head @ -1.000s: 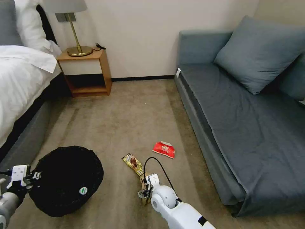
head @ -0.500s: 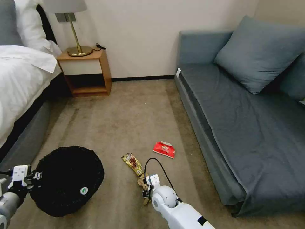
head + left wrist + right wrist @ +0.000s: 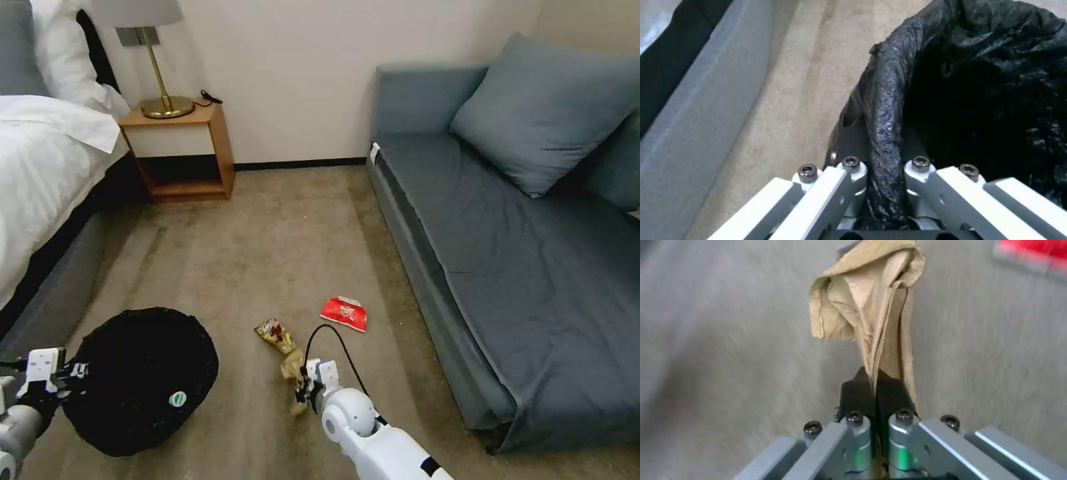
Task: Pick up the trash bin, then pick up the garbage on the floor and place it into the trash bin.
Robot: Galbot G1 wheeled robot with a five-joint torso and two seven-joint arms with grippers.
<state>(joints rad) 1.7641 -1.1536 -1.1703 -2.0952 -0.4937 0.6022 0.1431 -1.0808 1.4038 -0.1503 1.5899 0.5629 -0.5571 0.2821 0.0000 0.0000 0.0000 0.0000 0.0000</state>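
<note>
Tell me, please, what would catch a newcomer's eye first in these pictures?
Probably the right claw, low over the carpet near the robot, shut on a crumpled brown paper wrapper that hangs from it. Next, at the robot's left, the left claw pinches the black-bagged rim of the trash bin, with a green-and-white label showing. A gold-red snack wrapper and a red-white packet lie on the carpet beyond the right claw.
</note>
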